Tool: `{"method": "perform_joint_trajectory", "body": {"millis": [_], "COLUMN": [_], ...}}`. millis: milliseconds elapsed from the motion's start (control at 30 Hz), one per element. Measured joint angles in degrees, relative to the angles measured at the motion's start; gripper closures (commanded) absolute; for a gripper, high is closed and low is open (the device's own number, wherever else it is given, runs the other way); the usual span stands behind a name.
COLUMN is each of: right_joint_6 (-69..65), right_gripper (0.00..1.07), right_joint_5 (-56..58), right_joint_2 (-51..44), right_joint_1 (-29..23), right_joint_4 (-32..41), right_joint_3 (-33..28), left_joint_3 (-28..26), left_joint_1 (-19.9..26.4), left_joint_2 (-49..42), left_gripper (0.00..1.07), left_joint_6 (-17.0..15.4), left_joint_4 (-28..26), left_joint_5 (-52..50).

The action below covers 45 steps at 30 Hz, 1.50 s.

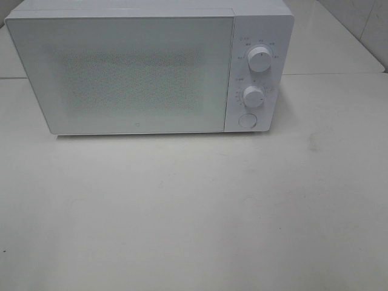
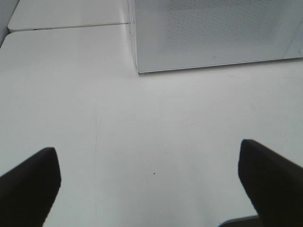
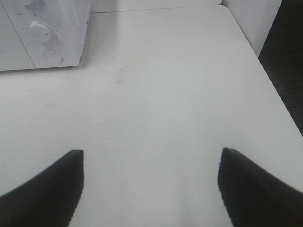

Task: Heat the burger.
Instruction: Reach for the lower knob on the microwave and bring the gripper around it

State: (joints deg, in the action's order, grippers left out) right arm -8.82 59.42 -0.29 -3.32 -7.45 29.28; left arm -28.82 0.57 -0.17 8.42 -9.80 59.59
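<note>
Closed microwave, both grippers empty, no burger in sight

The microwave (image 1: 139, 66) stands at the far edge of the worktop (image 1: 194, 212) with its door (image 1: 121, 73) shut. The burger appears in no view, and the patterned door hides whether it is inside. The left gripper (image 2: 147, 151) and right gripper (image 3: 151, 152) hang over bare worktop near its front edge, fingers spread wide and holding nothing. The likely risks: turning the lower knob (image 1: 254, 96) without knowing what is inside could run the oven empty. A wide-open finger aimed at the round button (image 1: 247, 120) could catch that knob just above it, or shove the whole microwave back.
</note>
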Motion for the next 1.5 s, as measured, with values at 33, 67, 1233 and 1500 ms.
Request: {"method": "perform_joint_trajectory", "body": {"millis": [33,67,1233,1500], "right_joint_6": [0.0,0.0,-1.26,-1.49], "right_gripper": [0.32,0.32,0.32,0.32], "right_joint_5": [0.0,0.0,-11.34,-17.07], "right_joint_2": [0.0,0.0,1.72,11.23], "right_joint_1": [0.0,0.0,0.0,0.0], "right_joint_4": [0.0,0.0,0.0,0.0], "right_joint_3": [0.0,0.0,1.72,1.72], "left_joint_3": [0.0,0.0,0.0,0.0], "left_joint_1": [0.0,0.0,0.0,0.0], "left_joint_2": [0.0,0.0,-0.06,-0.06], "left_gripper": [0.1,0.1,0.1,0.1], "left_joint_6": [0.0,0.0,0.0,0.0], "left_joint_4": [0.0,0.0,0.0,0.0], "left_joint_5": [0.0,0.0,0.0,0.0]}}
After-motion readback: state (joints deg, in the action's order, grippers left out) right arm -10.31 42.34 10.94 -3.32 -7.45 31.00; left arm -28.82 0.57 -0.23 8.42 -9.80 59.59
